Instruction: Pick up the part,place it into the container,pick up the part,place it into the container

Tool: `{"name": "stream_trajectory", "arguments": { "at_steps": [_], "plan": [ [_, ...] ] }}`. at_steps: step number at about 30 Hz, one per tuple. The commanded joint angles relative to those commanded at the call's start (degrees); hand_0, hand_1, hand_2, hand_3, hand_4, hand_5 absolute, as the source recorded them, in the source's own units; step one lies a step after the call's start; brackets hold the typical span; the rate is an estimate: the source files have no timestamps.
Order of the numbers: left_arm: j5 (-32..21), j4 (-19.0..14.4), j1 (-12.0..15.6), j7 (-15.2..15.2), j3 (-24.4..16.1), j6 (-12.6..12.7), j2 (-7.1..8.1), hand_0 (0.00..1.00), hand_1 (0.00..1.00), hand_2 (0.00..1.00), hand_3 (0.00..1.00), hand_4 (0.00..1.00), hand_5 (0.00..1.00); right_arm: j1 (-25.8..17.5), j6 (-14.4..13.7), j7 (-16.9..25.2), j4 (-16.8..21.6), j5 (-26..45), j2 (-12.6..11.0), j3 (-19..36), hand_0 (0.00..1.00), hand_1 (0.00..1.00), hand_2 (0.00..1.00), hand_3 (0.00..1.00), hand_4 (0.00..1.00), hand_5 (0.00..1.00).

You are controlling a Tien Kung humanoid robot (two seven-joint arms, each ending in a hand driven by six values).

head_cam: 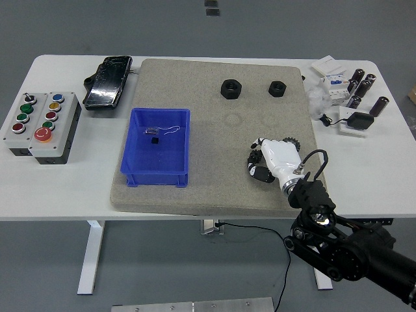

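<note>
Parts, two black hexagonal nuts [229,88] [278,88], we see untouched on the far mat; blue plastic bin [134,170] awaits both. White right hand [273,160] hovers, fingers curled, holding nothing.

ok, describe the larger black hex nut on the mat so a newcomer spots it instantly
Start from the grey foam mat covering the middle of the white table. Along its far edge sit two black hex nuts; take the left one, up and right of the blue plastic bin. It is noticeably bigger than its right-hand neighbour.
</note>
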Motion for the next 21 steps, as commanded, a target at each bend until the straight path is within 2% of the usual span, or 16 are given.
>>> {"name": "stream_trajectory", "arguments": {
  "at_steps": [3, 4, 9, 10, 21],
  "plan": [
    [0.0, 0.0, 0.0, 0.0, 0.0, 0.0, -0.01, 0.668, 0.635, 0.549, 0.600, 0.694, 0.353, 0.0, -0.4, 0.1, -0.1, -0.1, 0.0, -0.1, 0.448, 0.530, 0.521, 0.682, 0.451, 0.157],
    [-0.1, 0.0, 0.0, 0.0, 0.1, 0.0, -0.02, 0.668, 0.635, 0.550, 0.600, 0.693, 0.354, 0.0, -0.5, 0.1, -0.1, -0.2, 0.0, -0.2, 0.446, 0.539, 0.515, 0.676, 0.488, 0.072],
    [-0.2, 0.0, 0.0, -0.1, 0.2, 0.0, -0.02, 0.668, 0.635, 0.550, 0.600, 0.693, 0.354, -0.1, -0.8, 0.1, -0.1, -0.4, -0.1, -0.4, 0.446, 0.539, 0.515, 0.676, 0.488, 0.072],
    [-0.2, 0.0, 0.0, -0.1, 0.2, 0.0, -0.01, 0.668, 0.635, 0.549, 0.600, 0.692, 0.355, -0.1, -0.9, 0.1, -0.2, -0.4, -0.1, -0.5, 0.455, 0.541, 0.505, 0.635, 0.493, 0.016],
    [-0.4, 0.0, 0.0, -0.3, 0.4, 0.0, -0.04, 0.668, 0.635, 0.550, 0.600, 0.692, 0.354, 0.0, -1.5, 0.3, 0.2, -0.6, -0.2, -0.1, 0.454, 0.540, 0.507, 0.603, 0.500, 0.024]
  ]
}}
